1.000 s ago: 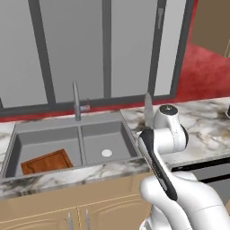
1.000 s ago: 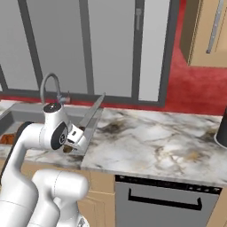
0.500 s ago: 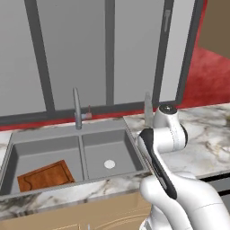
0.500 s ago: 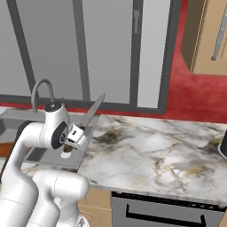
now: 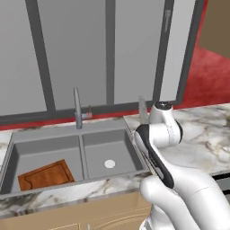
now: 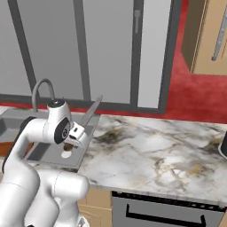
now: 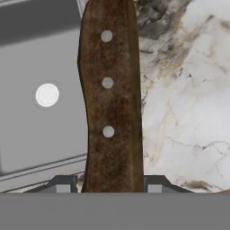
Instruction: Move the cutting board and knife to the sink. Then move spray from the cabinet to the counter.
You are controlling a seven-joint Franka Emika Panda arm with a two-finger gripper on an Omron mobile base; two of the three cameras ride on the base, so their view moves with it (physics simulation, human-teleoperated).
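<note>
The base has driven on, so the sink (image 5: 76, 152) sits nearer and lower in view. The tool (image 7: 109, 188) pinches the knife (image 7: 110, 99) over the sink's table-side rim; the board (image 5: 46, 175) lies in the left basin.

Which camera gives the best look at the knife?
The right base view: the knife shows its grey blade angling up from the gripper. The hand view shows its brown riveted handle; the left base view, a blade sliver behind the arm.

No legible text, label, brand, number or sign anywhere: none on counter, sink, cabinet fronts or knife handle.
</note>
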